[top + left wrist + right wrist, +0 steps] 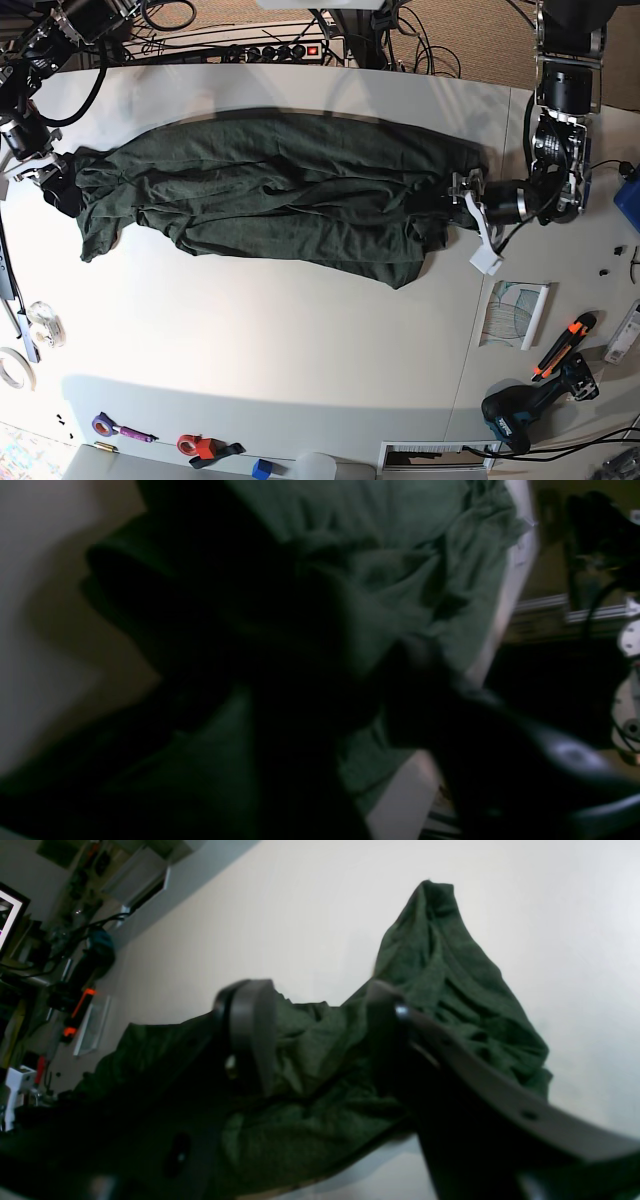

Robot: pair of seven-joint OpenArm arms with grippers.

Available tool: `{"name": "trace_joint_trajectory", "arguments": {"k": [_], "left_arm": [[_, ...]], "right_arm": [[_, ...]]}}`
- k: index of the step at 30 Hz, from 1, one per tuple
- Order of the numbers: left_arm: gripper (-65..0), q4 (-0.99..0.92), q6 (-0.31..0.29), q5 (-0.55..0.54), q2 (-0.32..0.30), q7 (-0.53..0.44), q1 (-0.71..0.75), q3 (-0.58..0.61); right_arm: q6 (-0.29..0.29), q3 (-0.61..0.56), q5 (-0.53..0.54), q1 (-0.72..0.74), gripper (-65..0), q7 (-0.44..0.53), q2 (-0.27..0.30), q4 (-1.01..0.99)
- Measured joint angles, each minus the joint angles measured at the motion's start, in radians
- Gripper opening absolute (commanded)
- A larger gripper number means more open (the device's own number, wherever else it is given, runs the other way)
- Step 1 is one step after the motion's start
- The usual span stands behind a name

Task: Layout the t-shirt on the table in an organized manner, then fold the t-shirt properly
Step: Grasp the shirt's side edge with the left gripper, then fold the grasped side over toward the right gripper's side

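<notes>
Shirt: a dark green t-shirt is lying lengthwise across the upper half of the table in the base view, reaching from the far left edge nearly to the right side, rumpled with long folds running along it and its lower edge sagging toward the middle right

Left gripper: the left gripper is sitting at the right end of the shirt in the base view, touching the bunched cloth there; its own camera is showing only dark, blurred shapes over green cloth, so I cannot tell whether the jaws are apart or clamped

Right gripper: the right gripper is held high at the left end of the shirt, at the far left edge of the base view; in its own camera the two fingers are standing clearly apart, with heaped cloth lying in the gap and rising to a peak in the upper right of that frame

Table: the white top is showing bare below the shirt, from the middle of the base view down toward the bottom

Off to the side: a cordless drill and an orange-handled tool are lying in the lower right of the base view, well apart from the shirt, and a power strip is running along the top edge
</notes>
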Motion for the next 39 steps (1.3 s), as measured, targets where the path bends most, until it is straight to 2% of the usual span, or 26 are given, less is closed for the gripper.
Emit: {"name": "trace_joint_trajectory", "arguments": {"k": [1,2,5,12,14,18,22,25,27,30,34,39], "left_arm": [[-53.5,-0.002,0.005,0.008,0.003,0.008,0.002,-0.001],[-65.0,0.0,-0.019,0.037,0.003,0.023,0.007,-0.004],[-65.0,-0.002,-0.051,0.029,0.005,0.049,0.008,-0.036],[-65.0,0.021,-0.112,-0.105,0.006,0.14,0.008,-0.101],[-65.0,0.077,-0.137,-0.122,0.033,0.153,0.002,-0.101],[-65.0,0.217,-0.141,-0.121,0.135,0.156,0.0,-0.083],[-65.0,0.281,-0.13,-0.01,0.216,0.122,-0.019,0.019],[-65.0,0.28,-0.129,0.135,0.276,0.043,-0.035,0.135],[-65.0,0.279,-0.084,0.241,0.305,-0.037,-0.034,0.217],[-65.0,0.278,-0.011,0.385,0.317,-0.147,-0.045,0.332],[-65.0,0.278,0.052,0.525,0.339,-0.22,-0.071,0.442],[-65.0,0.274,0.082,0.576,0.394,-0.243,-0.093,0.502]], "right_arm": [[0.0,0.0,0.0,0.0,-36.2,0.0,0.0,0.0],[0.0,0.0,0.0,0.0,-36.2,0.0,0.0,0.0],[0.0,0.0,-0.002,0.0,-36.2,0.0,0.0,0.0],[0.0,0.0,-0.003,0.0,-36.2,0.0,0.0,0.0],[0.001,0.0,-0.004,0.0,-36.2,0.0,0.0,0.0],[0.019,0.0,-0.005,0.0,-36.2,0.0,0.0,0.0],[0.019,0.0,-0.005,0.0,-36.2,0.0,0.0,0.0],[0.019,0.0,-0.006,0.0,-36.2,0.0,0.0,0.0],[0.019,0.0,-0.019,0.0,-36.2,0.001,0.0,0.0],[0.019,0.0,-0.032,0.0,-36.2,0.0,0.0,0.0],[0.019,0.0,-0.031,0.0,-36.2,0.0,0.0,0.0],[0.019,0.0,-0.031,0.0,-36.2,0.0,0.0,0.0]]}}
